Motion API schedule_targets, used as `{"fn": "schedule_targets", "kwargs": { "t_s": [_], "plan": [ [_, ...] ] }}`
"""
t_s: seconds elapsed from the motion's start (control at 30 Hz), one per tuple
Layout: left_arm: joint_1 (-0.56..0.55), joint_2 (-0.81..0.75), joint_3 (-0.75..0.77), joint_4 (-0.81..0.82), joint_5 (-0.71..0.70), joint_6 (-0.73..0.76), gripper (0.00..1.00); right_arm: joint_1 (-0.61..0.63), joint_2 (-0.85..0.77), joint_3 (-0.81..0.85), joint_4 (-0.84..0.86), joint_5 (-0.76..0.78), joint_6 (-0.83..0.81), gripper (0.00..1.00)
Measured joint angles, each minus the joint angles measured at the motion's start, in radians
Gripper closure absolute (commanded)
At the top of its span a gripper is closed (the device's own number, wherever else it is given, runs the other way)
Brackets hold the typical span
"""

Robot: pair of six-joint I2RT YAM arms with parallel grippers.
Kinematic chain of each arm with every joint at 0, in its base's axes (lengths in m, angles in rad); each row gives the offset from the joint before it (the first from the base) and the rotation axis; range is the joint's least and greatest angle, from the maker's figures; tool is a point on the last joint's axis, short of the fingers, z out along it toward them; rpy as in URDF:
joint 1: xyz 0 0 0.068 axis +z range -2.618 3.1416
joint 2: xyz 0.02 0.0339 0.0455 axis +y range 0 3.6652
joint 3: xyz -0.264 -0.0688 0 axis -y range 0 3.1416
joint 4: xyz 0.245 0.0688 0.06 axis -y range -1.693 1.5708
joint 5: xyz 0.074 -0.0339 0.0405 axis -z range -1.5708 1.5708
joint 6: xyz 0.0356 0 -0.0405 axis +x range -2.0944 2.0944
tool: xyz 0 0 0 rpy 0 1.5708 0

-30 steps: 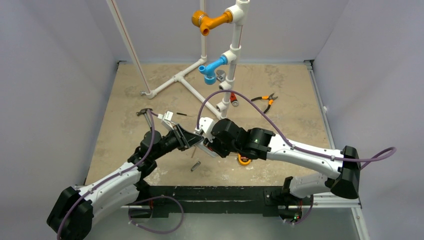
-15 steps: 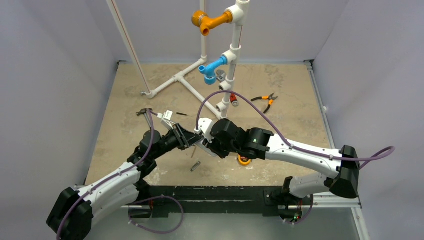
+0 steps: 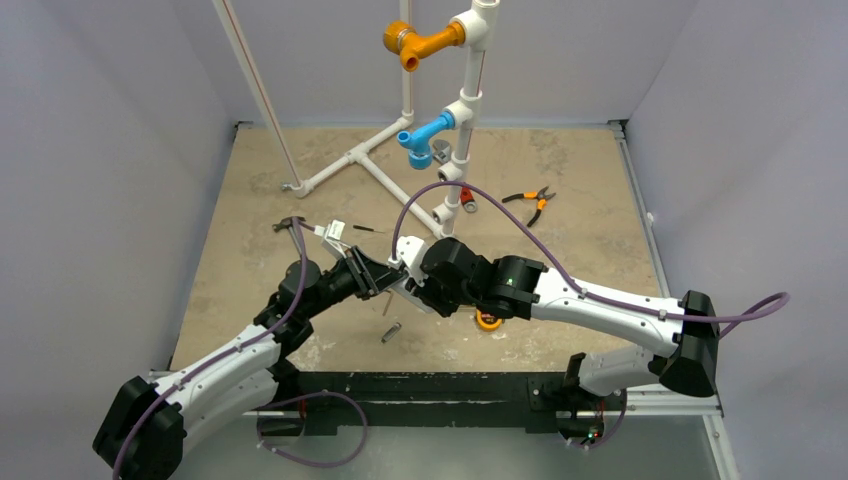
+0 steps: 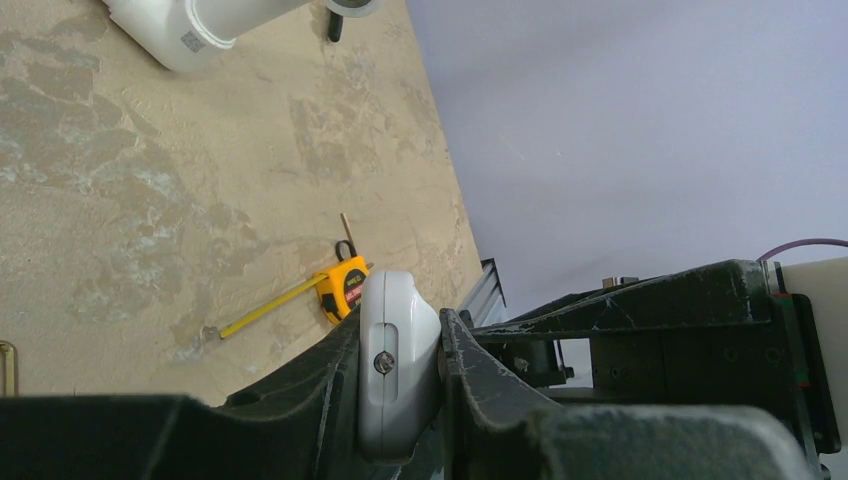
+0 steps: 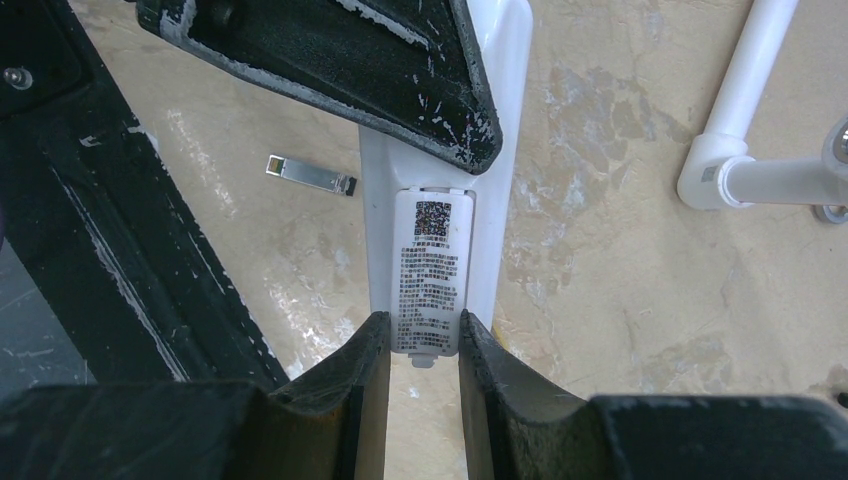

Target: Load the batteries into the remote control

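Overhead rear view; two close wrist views sharing remote control (image 5: 432,262)

Hardly any movement of the right arm (image 3: 600,305) over the counter (image 3: 250,200) in the last second, wrist and elbow alike. Right claw (image 5: 415,345) still close to the left claw (image 4: 400,375), with hardly any change in the gap between the wrists at the remote control (image 5: 432,250).

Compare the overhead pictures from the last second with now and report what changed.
The right gripper and its forearm stayed practically still, close to the left gripper. Nothing was picked up or let go. The left gripper stays clamped on the remote control, and the right gripper's fingers are still at its labelled back cover. The tape measure and pliers did not move.
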Motion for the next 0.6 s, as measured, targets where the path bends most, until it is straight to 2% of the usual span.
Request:
{"fn": "schedule_targets", "kwargs": {
  "t_s": [0.6],
  "plan": [
    [0.0, -0.003, 0.001, -0.006, 0.0, 0.0, 1.0, 0.0, 0.008, -0.001, -0.002, 0.008, -0.007, 0.78]
  ]
}}
